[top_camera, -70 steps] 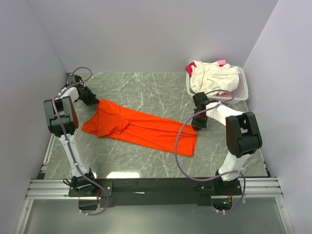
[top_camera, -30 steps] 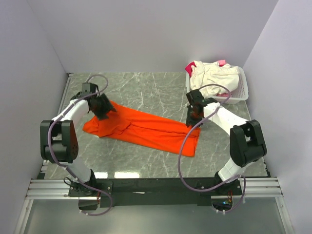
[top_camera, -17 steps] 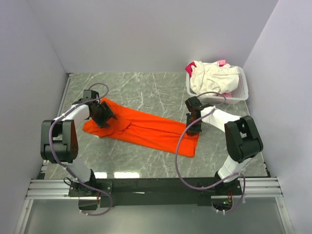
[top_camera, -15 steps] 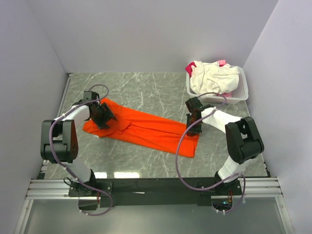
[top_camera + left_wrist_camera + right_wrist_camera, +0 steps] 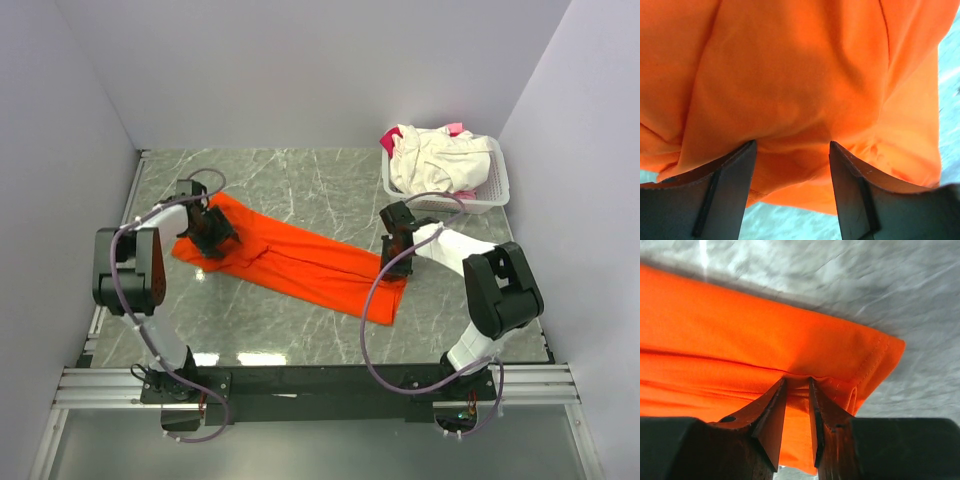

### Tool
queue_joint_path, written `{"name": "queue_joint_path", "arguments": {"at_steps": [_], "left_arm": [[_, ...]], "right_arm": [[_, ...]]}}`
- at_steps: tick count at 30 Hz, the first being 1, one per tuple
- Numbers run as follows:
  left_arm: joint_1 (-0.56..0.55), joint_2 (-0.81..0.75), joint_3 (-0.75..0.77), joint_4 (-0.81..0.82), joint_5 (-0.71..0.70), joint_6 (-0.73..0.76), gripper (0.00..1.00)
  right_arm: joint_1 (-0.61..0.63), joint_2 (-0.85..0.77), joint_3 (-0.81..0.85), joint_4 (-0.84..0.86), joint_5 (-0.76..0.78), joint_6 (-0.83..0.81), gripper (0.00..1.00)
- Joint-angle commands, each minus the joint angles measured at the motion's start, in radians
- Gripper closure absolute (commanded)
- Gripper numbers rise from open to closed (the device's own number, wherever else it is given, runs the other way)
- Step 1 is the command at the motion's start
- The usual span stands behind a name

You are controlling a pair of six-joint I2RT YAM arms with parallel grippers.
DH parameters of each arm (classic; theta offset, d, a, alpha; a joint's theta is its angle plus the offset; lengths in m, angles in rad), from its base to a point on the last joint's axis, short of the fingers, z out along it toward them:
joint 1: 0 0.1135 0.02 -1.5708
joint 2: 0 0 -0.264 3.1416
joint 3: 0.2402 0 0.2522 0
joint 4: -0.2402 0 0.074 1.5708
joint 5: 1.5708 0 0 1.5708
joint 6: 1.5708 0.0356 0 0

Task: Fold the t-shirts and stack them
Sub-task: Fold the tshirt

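The bright orange t-shirt (image 5: 300, 262), folded into a long strip, lies diagonally across the marble table. My left gripper (image 5: 212, 236) presses down on its bunched left end. In the left wrist view the left gripper (image 5: 792, 145) stands open, with a hump of orange cloth (image 5: 790, 90) between the wide-set fingers. My right gripper (image 5: 400, 262) sits on the strip's right end. In the right wrist view the right gripper (image 5: 797, 381) is nearly closed, parted around a fold near the hemmed edge (image 5: 860, 370). Cream-white (image 5: 432, 160) and pink (image 5: 455, 128) t-shirts are piled in the basket.
The white slatted basket (image 5: 497, 187) stands at the back right corner, just behind the right arm. Grey walls close in the table on three sides. Bare marble (image 5: 300, 180) lies behind the orange strip and in front of it (image 5: 260, 320).
The right gripper has stayed at the shirt's right end and opened slightly. The left gripper has settled on the left end, which has shifted slightly toward the back.
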Motion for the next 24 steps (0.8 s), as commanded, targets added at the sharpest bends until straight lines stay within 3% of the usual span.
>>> {"name": "queue_joint_path", "arguments": {"at_steps": [1,8,14,18,24], "left_arm": [[0.004,0.103,0.111,0.017,-0.099,0.072,0.33],[-0.031,0.355,0.458,0.002,-0.066,0.179,0.34],[-0.064,0.458,0.720,-0.044,-0.038,0.239,0.33],[-0.064,0.449,0.761,-0.063,-0.029,0.245,0.33],[-0.064,0.335,0.632,-0.007,0.005,0.224,0.33]], "right_arm": [[0.044,-0.011,-0.058,-0.033,-0.050,0.045,0.68],[0.185,-0.047,-0.090,-0.033,-0.073,0.124,0.68],[0.330,-0.168,-0.055,-0.083,-0.055,0.197,0.68],[0.363,-0.256,-0.009,-0.145,-0.007,0.249,0.68],[0.355,-0.307,-0.016,-0.174,0.067,0.265,0.66]]}}
